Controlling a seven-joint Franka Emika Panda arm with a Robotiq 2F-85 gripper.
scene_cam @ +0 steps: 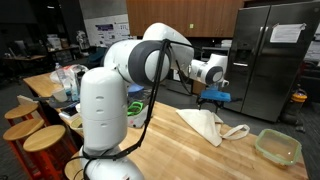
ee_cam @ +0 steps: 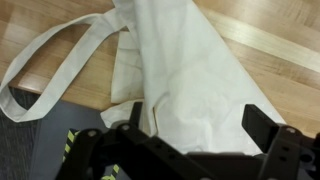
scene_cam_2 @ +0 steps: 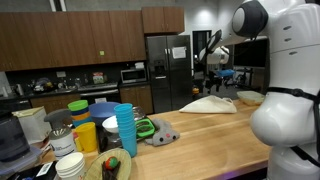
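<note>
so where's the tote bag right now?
The tote bag lies flat on the wooden countertop in an exterior view, between the robot's base and the green-rimmed container; in the wrist view it is directly under the open gripper.

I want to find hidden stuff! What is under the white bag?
The white bag lies on the wooden table, which shows beside it. The wood right beneath is covered, so anything hidden there cannot be seen.

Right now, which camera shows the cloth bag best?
The wrist view: the cloth bag fills the picture, with its folds and strap loop plain against the wooden table. One exterior view shows the bag only as a small pale heap, far off, with little detail; the other shows it larger, with its strap loop.
</note>
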